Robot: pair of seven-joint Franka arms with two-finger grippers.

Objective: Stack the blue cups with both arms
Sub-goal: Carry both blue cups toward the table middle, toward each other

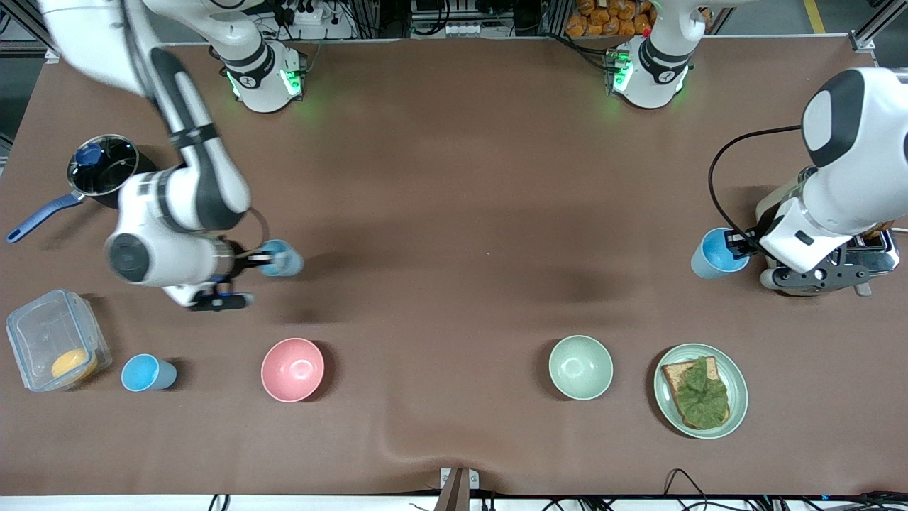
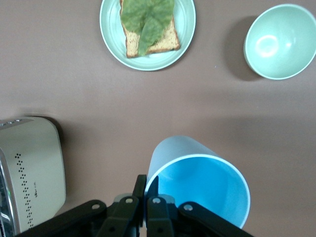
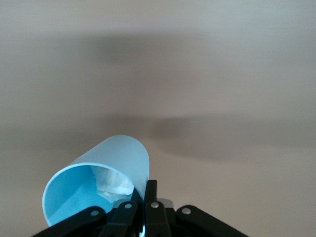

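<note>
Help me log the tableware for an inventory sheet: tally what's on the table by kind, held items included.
Blue cups: 3, one held by the left gripper, one by the right gripper, one beside the clear container
Bowls: 2, pink and pale green
Plates: 1, with toast
Pots: 1
Clear containers: 1
Toasters: 1
Total: 9

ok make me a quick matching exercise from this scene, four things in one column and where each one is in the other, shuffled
Things:
1. slice of bread
2. third blue cup
3. left gripper
4. right gripper

Places or states:
A. stands on the table between the clear plastic box and the pink bowl
B. pinches a blue cup's rim beside the toaster
C. lies under a lettuce leaf on the green plate
D. holds a blue cup with crumpled white paper inside

Pairs: 1-C, 2-A, 3-B, 4-D
</note>
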